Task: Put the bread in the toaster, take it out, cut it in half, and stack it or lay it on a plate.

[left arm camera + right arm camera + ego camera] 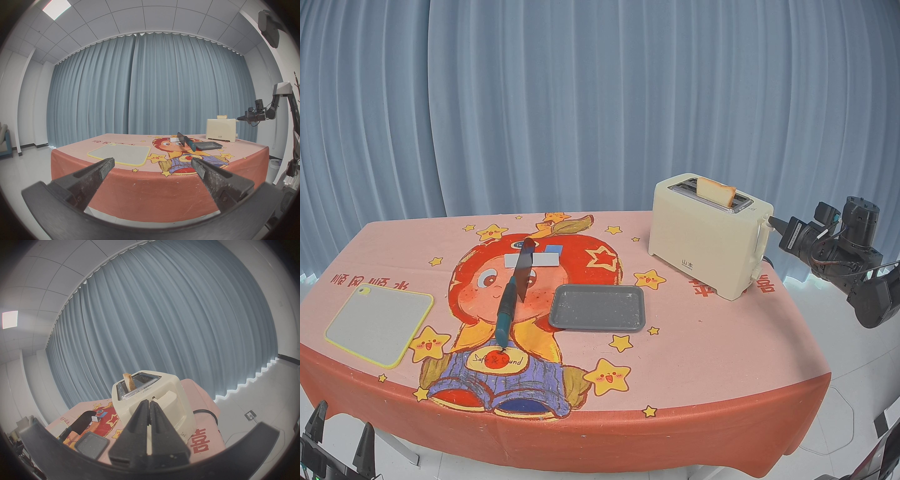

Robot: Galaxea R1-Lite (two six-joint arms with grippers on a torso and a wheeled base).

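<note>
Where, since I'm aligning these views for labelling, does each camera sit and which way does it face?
Head: on the robot's head, looking down over the table; right gripper beside the toaster.
Left wrist: off the table's near side, facing across it; open left gripper in front.
Right wrist: beside the toaster, facing its lever; shut right gripper ahead.
Shared: bread in the toaster.

red characters on the tablecloth — a small dark mark on the toaster
</note>
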